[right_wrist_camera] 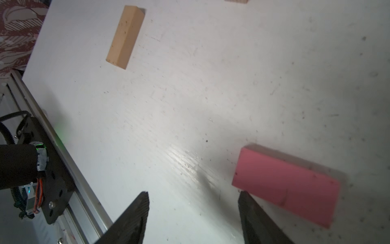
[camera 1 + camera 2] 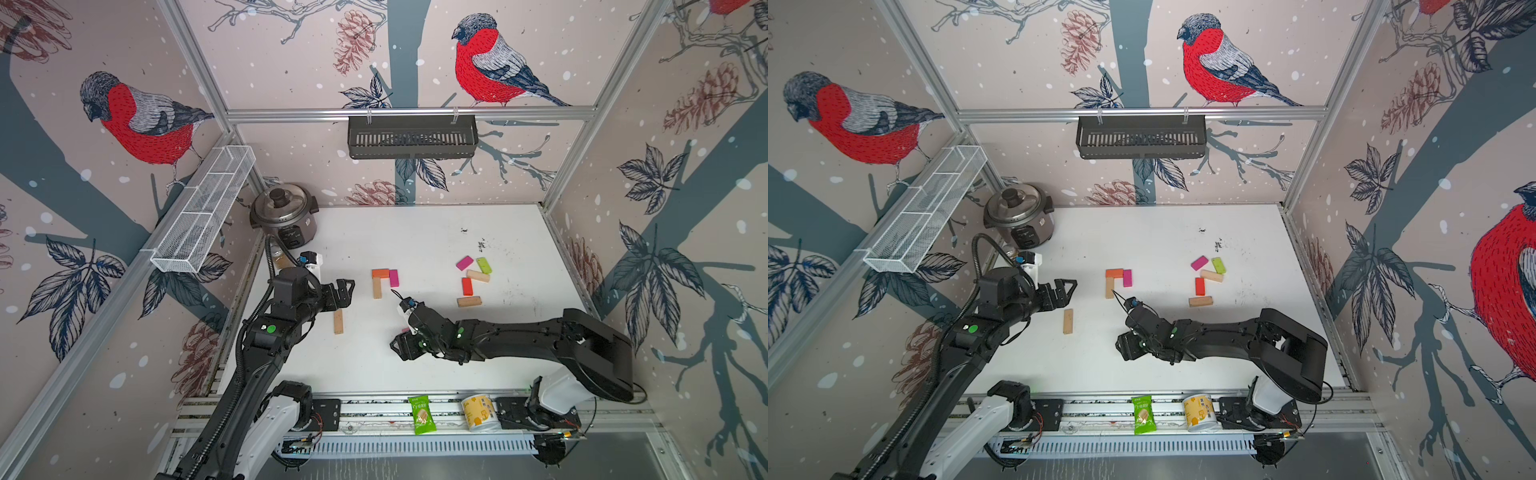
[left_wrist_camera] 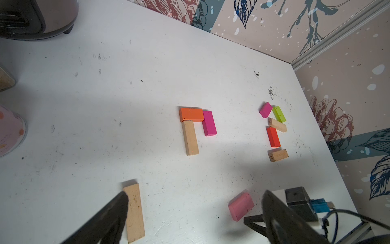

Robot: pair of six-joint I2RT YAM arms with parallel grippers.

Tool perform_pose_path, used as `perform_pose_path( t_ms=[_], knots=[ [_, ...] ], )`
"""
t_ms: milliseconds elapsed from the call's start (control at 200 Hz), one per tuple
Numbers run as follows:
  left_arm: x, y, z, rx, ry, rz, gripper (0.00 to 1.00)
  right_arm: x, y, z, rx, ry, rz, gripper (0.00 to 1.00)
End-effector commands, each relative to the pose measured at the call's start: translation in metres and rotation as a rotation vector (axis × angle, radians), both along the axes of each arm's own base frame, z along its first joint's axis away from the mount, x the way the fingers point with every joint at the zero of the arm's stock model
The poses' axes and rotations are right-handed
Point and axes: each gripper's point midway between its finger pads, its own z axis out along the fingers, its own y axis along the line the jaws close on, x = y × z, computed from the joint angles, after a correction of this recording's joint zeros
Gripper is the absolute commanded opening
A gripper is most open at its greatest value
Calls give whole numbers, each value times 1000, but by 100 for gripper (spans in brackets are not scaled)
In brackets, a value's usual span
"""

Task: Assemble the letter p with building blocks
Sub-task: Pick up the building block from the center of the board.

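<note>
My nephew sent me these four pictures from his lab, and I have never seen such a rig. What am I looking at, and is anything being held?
Two black robot arms, each ending in a two-fingered gripper, work over a white table. Two pictures look down on the whole scene; the other two come from cameras on the arms' wrists. On the table, an orange block, a wooden bar and a magenta block touch, starting the letter. Spare blocks lie apart. A pink block lies beside the right gripper, outside its jaws. The left gripper and the right one are both open; nothing is held.
</note>
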Motion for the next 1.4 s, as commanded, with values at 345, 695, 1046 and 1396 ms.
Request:
perform_pose_path(
  t_ms=[345, 695, 1046, 1396],
  knots=[
    [2, -1, 12, -14, -57, -10, 97, 43, -64, 2, -147, -108, -334, 89],
    [1, -1, 13, -14, -61, -9, 97, 35, -36, -20, -167, -73, -294, 92],
    [1, -1, 13, -14, -62, -9, 97, 32, -32, -34, -212, -77, -277, 87],
    [1, 0, 14, -14, -64, -5, 97, 30, -33, -44, -256, -87, -272, 77]
  ],
)
